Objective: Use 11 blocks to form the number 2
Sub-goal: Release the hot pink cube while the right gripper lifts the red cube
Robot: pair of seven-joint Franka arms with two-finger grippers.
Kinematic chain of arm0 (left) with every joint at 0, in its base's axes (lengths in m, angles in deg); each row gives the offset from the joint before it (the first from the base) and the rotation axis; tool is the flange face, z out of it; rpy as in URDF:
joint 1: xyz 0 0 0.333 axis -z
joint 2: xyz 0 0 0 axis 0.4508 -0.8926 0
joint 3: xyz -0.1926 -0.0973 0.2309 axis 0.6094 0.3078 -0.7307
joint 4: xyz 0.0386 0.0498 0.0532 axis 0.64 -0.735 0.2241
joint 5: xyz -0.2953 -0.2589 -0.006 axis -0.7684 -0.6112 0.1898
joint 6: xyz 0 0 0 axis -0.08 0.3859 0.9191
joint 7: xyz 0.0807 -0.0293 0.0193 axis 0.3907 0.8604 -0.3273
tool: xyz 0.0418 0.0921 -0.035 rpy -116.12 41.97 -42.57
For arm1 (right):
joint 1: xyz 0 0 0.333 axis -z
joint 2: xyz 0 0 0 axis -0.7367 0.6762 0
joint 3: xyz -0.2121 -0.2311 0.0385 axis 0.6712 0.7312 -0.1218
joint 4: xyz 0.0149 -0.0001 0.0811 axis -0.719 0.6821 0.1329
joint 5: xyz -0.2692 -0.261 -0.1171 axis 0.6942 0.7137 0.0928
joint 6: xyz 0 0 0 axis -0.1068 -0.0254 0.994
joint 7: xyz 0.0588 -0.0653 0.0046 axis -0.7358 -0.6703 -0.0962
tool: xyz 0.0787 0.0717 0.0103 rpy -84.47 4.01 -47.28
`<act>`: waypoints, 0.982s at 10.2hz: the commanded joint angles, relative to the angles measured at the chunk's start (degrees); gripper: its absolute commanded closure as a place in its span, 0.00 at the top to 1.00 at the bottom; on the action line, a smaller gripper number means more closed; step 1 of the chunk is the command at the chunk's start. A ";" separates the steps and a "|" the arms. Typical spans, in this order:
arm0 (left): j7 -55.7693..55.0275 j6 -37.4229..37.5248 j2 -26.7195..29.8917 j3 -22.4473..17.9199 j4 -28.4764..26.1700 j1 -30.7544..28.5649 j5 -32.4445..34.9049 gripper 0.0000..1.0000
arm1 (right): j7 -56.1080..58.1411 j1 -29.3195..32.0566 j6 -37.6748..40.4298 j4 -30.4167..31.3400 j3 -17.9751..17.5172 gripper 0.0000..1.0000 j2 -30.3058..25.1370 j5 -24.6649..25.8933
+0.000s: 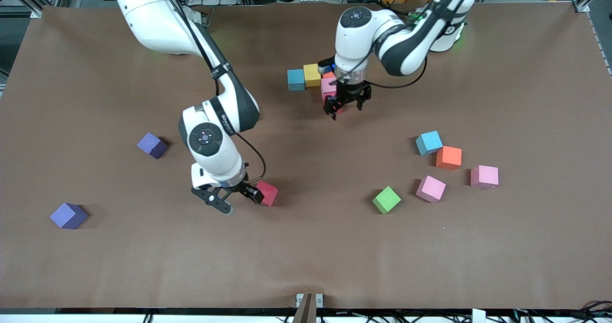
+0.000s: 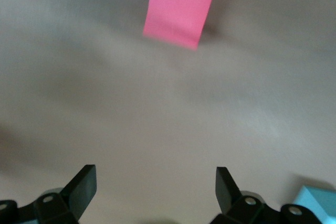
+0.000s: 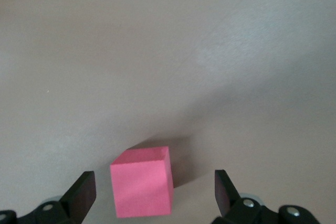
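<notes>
Even overhead light, blurred wrist views.

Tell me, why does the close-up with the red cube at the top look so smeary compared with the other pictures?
Left wrist view: the red block and table are soft and blurred. Right wrist view: the red block is crisper and casts a shadow. Front view: sharp, evenly lit, soft shadows beside each block.

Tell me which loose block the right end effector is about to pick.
The red block, between the open fingers of the right end effector. Every other loose block lies well away from it.
</notes>
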 commanded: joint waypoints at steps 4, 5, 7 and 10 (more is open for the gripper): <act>-0.09 14.80 -9.62 0.88 23.89 -15.42 -6.11 1.00 | 0.28 -2.00 0.16 -6.79 0.90 1.00 6.86 -1.67; -0.26 14.80 -13.48 0.88 27.83 -17.11 -6.48 1.00 | 0.11 -2.09 0.16 -6.79 0.90 1.00 7.56 -1.67; -5.58 14.72 -18.24 -1.91 34.08 -17.13 -6.66 1.00 | 0.11 -2.36 -1.15 -6.88 0.90 1.00 8.70 -1.67; -32.42 14.37 -21.94 -2.98 36.04 -17.13 -6.48 1.00 | 0.11 -2.88 -1.95 -8.19 0.90 1.00 10.46 -1.76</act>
